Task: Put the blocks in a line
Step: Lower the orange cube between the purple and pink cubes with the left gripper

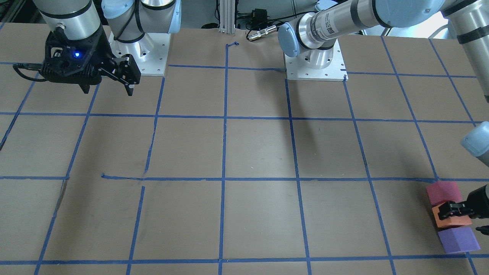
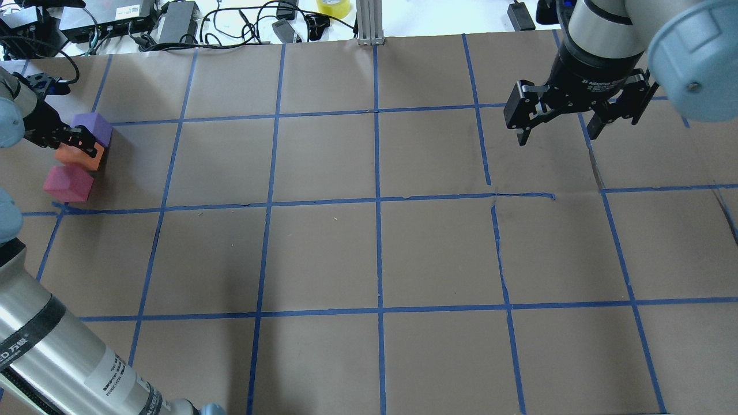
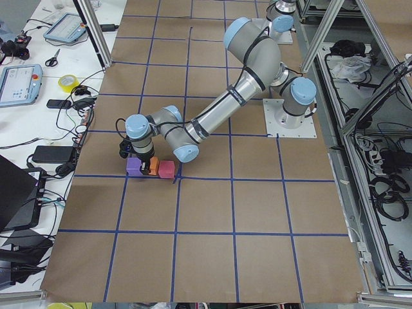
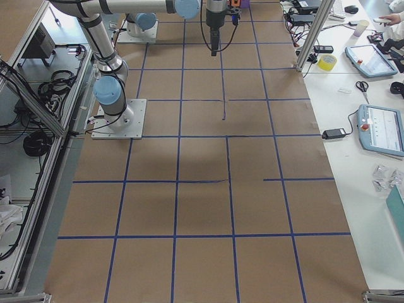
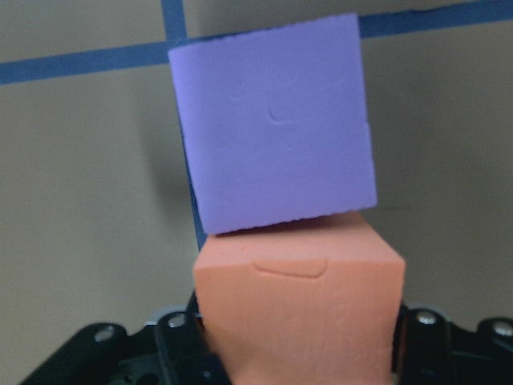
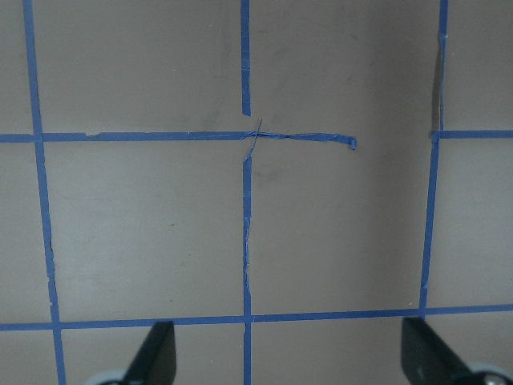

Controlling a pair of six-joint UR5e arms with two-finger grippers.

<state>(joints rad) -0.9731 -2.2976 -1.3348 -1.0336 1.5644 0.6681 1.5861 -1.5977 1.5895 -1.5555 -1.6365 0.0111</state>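
Observation:
Three foam blocks sit in a short row at the table's left end, touching: purple (image 2: pixel 92 127) (image 1: pixel 458 240), orange (image 2: pixel 78 158) (image 1: pixel 452 222) and reddish-pink (image 2: pixel 68 183) (image 1: pixel 443 192). My left gripper (image 2: pixel 75 141) (image 1: pixel 452 210) is low over the middle one and shut on the orange block. In the left wrist view the orange block (image 5: pixel 300 305) fills the space between the jaws, with the purple block (image 5: pixel 276 120) pressed against its far side. My right gripper (image 2: pixel 571 124) (image 1: pixel 109 86) hangs open and empty above the table's other end, far from the blocks.
The table (image 2: pixel 375 253) is covered in brown paper with a blue tape grid. Cables, power bricks and a tape roll (image 2: pixel 333 7) lie beyond the far edge. The arm bases (image 1: pixel 313 67) stand at the robot's side. The blocks lie near the table's left edge.

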